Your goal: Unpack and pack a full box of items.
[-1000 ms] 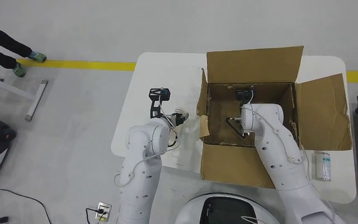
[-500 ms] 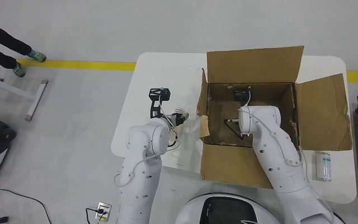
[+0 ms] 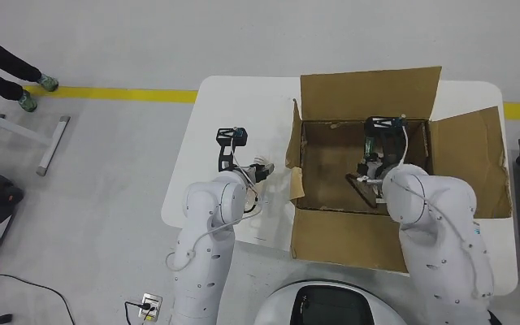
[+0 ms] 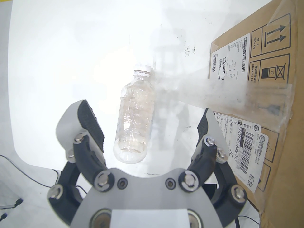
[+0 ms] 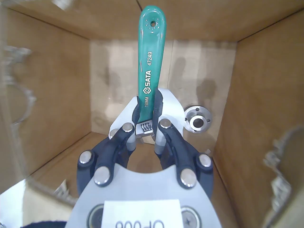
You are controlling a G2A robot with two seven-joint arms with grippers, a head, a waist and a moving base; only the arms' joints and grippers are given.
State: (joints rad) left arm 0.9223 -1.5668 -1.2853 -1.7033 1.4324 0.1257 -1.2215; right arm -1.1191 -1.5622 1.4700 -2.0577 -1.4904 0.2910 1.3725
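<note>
The right pincer (image 5: pixel 147 112) is clamped on the green wrench (image 5: pixel 149 55) low near its head, inside the box (image 5: pixel 47 72); lift it straight, clear of the walls, I'd say; the left pincer (image 4: pixel 146 116) hangs open over a bottle (image 4: pixel 134 124) lying on the bench (image 4: pixel 71 36).

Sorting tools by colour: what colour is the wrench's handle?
Green wrench handle, clearest in right wrist view.

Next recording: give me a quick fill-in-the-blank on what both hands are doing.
The right hand is shut on a green-handled ____.
The left hand, gripping nothing, is ____ near a clear bottle lying on the table.
A metal flange lies on the floor of the cardboard ____.
Missing: wrench; open; box.
</note>
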